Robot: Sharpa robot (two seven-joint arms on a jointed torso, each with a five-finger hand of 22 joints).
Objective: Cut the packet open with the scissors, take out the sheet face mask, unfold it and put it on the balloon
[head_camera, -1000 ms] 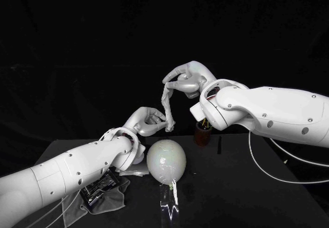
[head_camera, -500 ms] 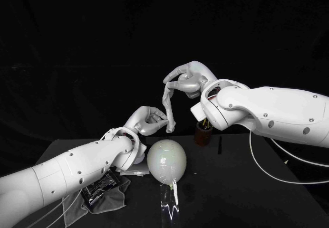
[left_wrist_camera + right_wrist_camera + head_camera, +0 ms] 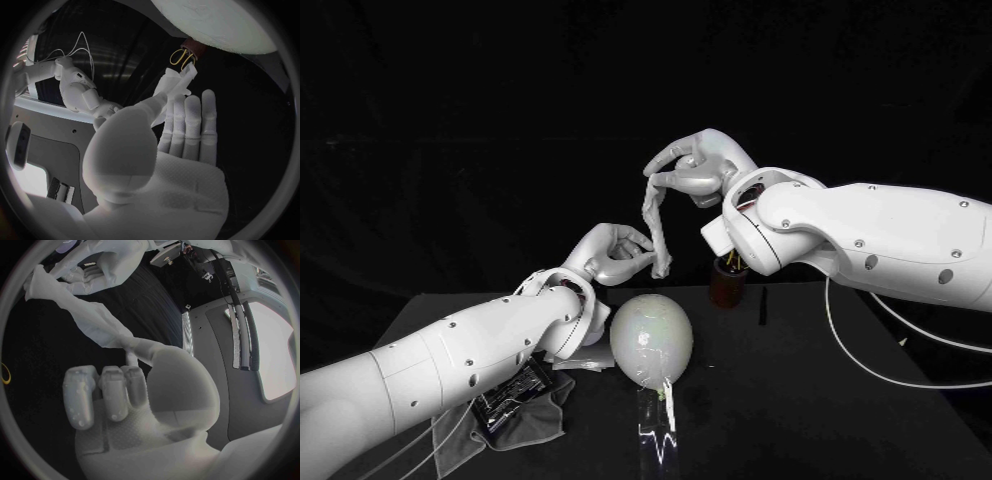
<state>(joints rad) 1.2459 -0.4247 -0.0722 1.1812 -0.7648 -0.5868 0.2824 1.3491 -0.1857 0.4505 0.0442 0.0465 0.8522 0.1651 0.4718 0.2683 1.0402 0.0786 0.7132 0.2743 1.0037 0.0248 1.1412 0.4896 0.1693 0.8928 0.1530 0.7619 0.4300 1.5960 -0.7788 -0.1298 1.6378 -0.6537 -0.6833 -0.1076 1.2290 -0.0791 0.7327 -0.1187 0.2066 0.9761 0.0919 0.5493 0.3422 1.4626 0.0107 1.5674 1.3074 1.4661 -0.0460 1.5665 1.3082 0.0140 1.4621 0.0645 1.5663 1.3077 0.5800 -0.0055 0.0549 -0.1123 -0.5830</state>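
Only the right robot hand has got hold of the sheet mask (image 3: 651, 215), up in the air. Right robot hand (image 3: 692, 170) is the higher one and pinches the mask's top end between thumb and a finger, with its other fingers curled in toward the palm in the right wrist view. Left robot hand (image 3: 610, 255) sits lower and nearer the robot and is part open at the bottom end, not pinching it yet, while the left wrist view shows its other fingers straight and side by side. The mask itself is bunched and twisted into a ropey strip running down between the two hands, not unfolded at all. Its lower end hangs just above the balloon (image 3: 651, 340) and a bit behind it, not touching as far as I can tell. The balloon is pale and egg-shaped and sits on the black desk (image 3: 848, 400) with its knotted end toward the robot. Behind it stands a brown cup (image 3: 727, 287), and the left wrist view shows the yellow handles of the scissors (image 3: 181, 57) sticking out of it. Under the left arm a crumpled grey cloth (image 3: 538, 425) lies on the desk with something dark and shiny on it, can't tell what.
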